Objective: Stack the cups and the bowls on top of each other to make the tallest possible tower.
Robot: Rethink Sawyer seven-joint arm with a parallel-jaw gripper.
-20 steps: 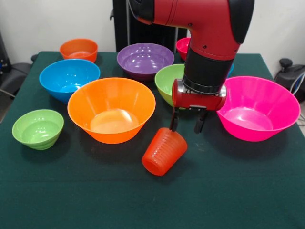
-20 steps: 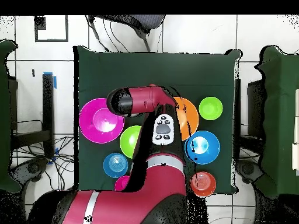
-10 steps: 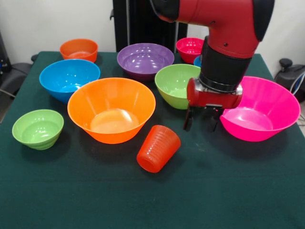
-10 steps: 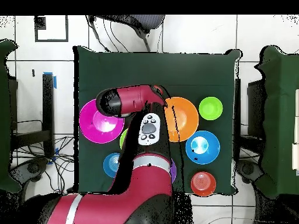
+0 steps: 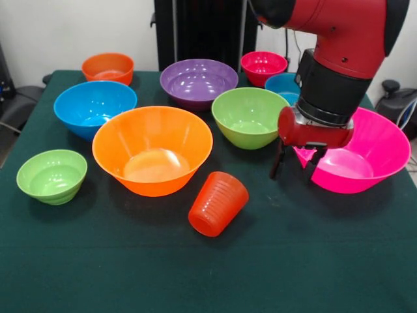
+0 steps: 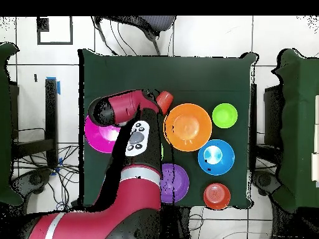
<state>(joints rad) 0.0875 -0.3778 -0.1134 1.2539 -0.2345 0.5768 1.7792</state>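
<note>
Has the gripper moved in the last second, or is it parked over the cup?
Yes. In the front view the gripper has slid rightward, away from the orange-red cup, and now hangs at the near-left rim of the big pink bowl.

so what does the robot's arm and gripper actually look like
The arm is thick and rounded, glossy red, with a black cylindrical wrist section and a thin silver ring beneath it. Under that sits a red oval block carrying the gripper, which has two short, dark, narrow fingers. In the overhead view the arm shows a light grey oval panel with dark buttons and a pale stripe nearer the base.
</note>
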